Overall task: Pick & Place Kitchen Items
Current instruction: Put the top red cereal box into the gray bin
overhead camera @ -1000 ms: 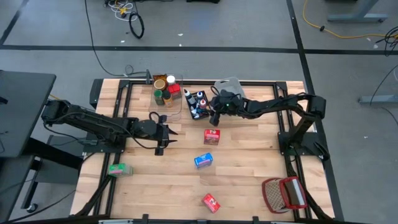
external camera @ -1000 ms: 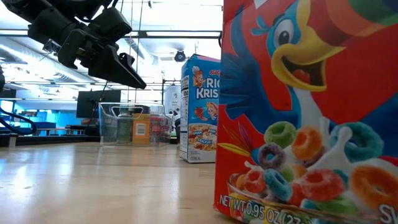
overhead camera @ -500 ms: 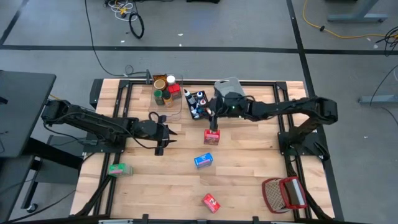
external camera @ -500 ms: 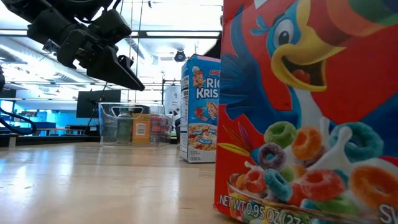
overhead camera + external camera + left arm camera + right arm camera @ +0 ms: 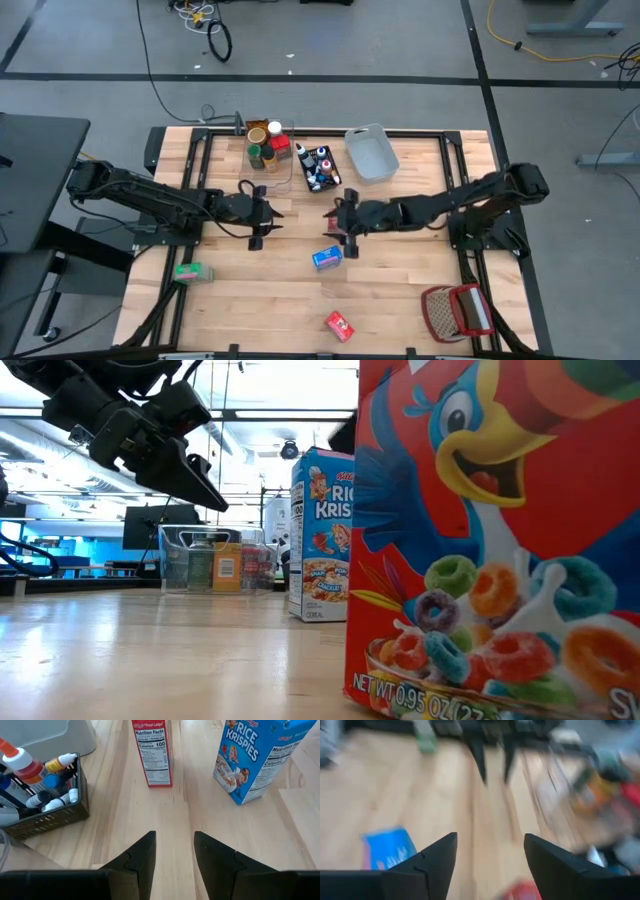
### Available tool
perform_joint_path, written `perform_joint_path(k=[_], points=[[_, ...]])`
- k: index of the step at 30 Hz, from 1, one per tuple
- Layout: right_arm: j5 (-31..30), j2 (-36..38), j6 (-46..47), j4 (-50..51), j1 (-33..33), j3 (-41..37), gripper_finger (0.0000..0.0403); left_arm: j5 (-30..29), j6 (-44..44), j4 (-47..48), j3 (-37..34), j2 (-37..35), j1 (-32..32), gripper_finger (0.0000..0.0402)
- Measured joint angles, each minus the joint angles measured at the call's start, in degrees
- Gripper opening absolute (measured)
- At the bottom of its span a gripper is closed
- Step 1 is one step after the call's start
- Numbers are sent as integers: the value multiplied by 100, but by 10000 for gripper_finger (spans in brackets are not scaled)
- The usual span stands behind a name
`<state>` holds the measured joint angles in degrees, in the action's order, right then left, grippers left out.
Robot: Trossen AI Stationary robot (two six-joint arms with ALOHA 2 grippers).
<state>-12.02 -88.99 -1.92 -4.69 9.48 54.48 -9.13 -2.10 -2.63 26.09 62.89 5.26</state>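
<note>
Wooden table (image 5: 420, 290), with a black mesh bin (image 5: 320, 168) of food-colouring tubes (image 5: 60, 762) near its far edge. Nearer than that bin and off to the left hangs the left gripper (image 5: 268, 212), above the boards, fingers (image 5: 142, 865) parted only narrowly, nothing between them. Almost straight in front of the bin sits the right gripper (image 5: 340, 220), high over the wood, fingers (image 5: 437, 862) part open and empty, though blurred in its own wrist view. Just beside it stands a red Froot Loops box (image 5: 152, 752), upright. A little nearer than that, well clear of the bin, stands a blue Rice Krispies box (image 5: 327, 258), also upright. Far from the bin, at the near edge, stands a second red Froot Loops box (image 5: 339, 325). Off to the near left lies a green box (image 5: 190, 271). Touching the bin's left side, a clear bin (image 5: 265, 145) of jars; just to the bin's right, a grey-blue bin (image 5: 370, 153).
</note>
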Motion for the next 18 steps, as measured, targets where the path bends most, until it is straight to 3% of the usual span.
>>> perform_joint_path(k=[5,10,15,18], points=[[-951,-2,397,772,177,0,245,-2,20,48,0,0,0,142],[-818,-2,1008,1421,140,0,245,-1,27,58,0,0,2,142],[-1301,-2,633,1396,148,0,245,-2,-50,63,0,0,2,142],[-1132,-4,440,991,146,0,245,-2,-54,63,0,0,0,142]])
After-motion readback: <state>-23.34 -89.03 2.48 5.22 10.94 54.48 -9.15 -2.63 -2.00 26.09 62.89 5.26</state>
